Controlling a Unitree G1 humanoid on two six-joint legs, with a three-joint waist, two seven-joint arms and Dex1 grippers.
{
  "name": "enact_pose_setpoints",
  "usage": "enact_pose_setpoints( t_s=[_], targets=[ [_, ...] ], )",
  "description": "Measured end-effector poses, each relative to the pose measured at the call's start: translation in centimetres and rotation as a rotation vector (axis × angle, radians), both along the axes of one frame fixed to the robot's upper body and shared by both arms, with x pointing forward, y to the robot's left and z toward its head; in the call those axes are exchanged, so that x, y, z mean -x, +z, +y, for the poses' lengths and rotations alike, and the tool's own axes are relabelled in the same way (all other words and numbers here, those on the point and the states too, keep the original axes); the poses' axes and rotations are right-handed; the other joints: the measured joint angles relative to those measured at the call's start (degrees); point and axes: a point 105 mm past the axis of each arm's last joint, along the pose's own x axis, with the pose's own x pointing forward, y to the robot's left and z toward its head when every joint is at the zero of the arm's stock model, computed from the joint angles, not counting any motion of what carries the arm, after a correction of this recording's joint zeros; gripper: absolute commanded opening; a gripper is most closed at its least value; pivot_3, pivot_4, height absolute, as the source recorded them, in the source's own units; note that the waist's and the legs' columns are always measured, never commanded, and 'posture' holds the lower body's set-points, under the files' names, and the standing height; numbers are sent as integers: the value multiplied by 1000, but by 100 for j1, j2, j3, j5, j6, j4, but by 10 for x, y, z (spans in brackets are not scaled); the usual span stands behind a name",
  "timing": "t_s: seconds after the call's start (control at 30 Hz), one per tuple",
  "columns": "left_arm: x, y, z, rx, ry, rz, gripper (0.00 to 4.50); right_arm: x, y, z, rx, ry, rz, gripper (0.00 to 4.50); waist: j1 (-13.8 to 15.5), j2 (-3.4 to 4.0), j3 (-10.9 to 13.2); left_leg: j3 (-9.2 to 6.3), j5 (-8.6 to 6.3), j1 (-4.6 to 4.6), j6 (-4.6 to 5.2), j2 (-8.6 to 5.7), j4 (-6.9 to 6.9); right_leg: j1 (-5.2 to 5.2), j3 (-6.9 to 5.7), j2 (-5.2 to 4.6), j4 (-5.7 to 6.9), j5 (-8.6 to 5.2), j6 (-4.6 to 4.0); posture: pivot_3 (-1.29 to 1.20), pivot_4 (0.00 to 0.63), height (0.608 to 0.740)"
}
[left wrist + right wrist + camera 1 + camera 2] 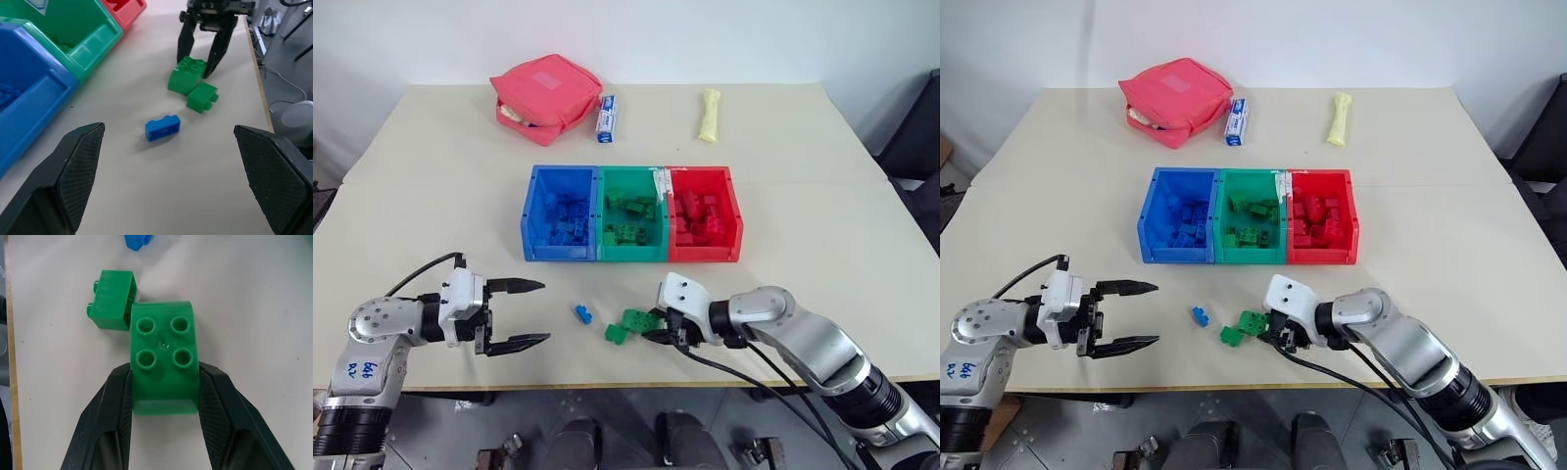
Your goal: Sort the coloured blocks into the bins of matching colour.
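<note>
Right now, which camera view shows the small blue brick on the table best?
The left wrist view: the blue brick lies whole and close, between the left claw's open fingers. Both eye views show it tiny; the right wrist view catches just its edge.

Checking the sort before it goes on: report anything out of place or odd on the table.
Three studded plastic bricks lie loose on the table before the bins: a small blue brick, a small green brick tipped on its side, and a larger green brick that the right end effector grips. Nothing looks damaged.

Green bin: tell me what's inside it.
The green bin holds several green blocks, loosely piled. Its near wall and the piled blocks cover part of the floor, so an exact count isn't possible.
</note>
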Motion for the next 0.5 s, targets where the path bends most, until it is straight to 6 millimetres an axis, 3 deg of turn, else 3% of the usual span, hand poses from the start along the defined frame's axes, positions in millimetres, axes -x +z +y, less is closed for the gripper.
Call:
enact_pose_setpoints(
  t_s=[0.07,0.13,0.33,0.47,0.5],
  targets=[
    [-3,4,1,20,30,-15,4500,-1,1,-3,-26,-15,15,1450,9,0,0,0,0,0,1,-1,1,2,0,-1,0,0,0,0,150,740],
    [-9,11,5,83,104,-36,4500,-8,15,-6,-123,-49,22,1450,9,-1,1,0,-1,-1,3,-1,5,2,0,0,2,0,1,0,150,740],
    [-20,31,16,291,334,-84,4500,-48,101,-1,-413,-133,-163,1450,-40,-1,0,2,3,1,-7,4,-5,-15,1,8,21,0,0,0,150,740],
    [-18,27,27,341,450,-70,4500,-73,114,8,-462,-192,-175,1450,-24,-1,0,4,4,-3,-8,0,-1,-21,1,4,24,0,-1,0,150,740],
    [-18,26,28,352,468,-68,4500,-81,114,12,-460,-204,-177,1800,-25,-1,0,8,4,-4,-6,-4,1,-21,2,1,24,0,0,0,150,740]
  ],
)
